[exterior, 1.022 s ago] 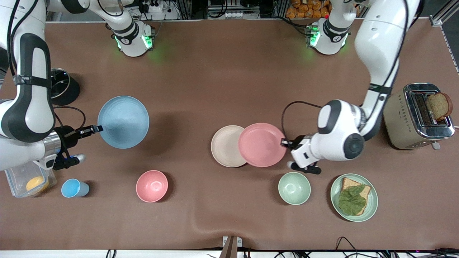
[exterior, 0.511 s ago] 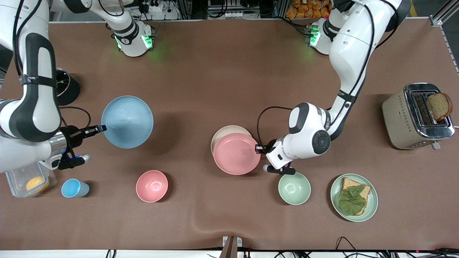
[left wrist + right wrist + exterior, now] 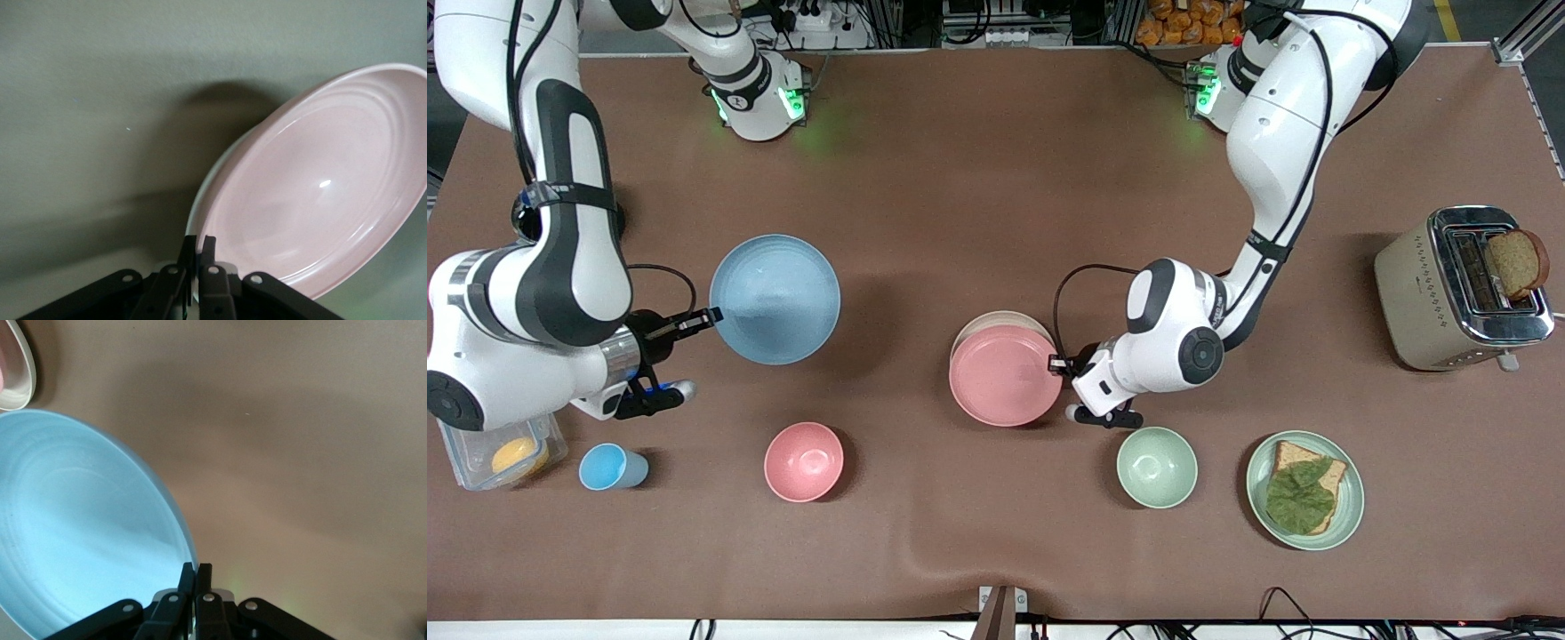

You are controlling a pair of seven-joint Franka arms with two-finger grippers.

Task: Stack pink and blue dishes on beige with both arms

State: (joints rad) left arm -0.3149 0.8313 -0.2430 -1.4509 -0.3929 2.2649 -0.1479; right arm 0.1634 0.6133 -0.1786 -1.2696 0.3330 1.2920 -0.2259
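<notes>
The pink plate hangs over the beige plate, covering nearly all of it; only a cream sliver shows. My left gripper is shut on the pink plate's rim at the edge toward the left arm's end. In the left wrist view the pink plate tilts above the beige rim, pinched by the left gripper. My right gripper is shut on the rim of the blue plate, held above the table toward the right arm's end. The blue plate fills the lower left of the right wrist view beside the right gripper.
A pink bowl, a blue cup and a clear container with an orange item sit near the front camera. A green bowl, a green plate with a sandwich and a toaster stand toward the left arm's end.
The left gripper carried the pink plate from beside the beige plate to directly over it. The right gripper moved the blue plate toward the table's middle.
</notes>
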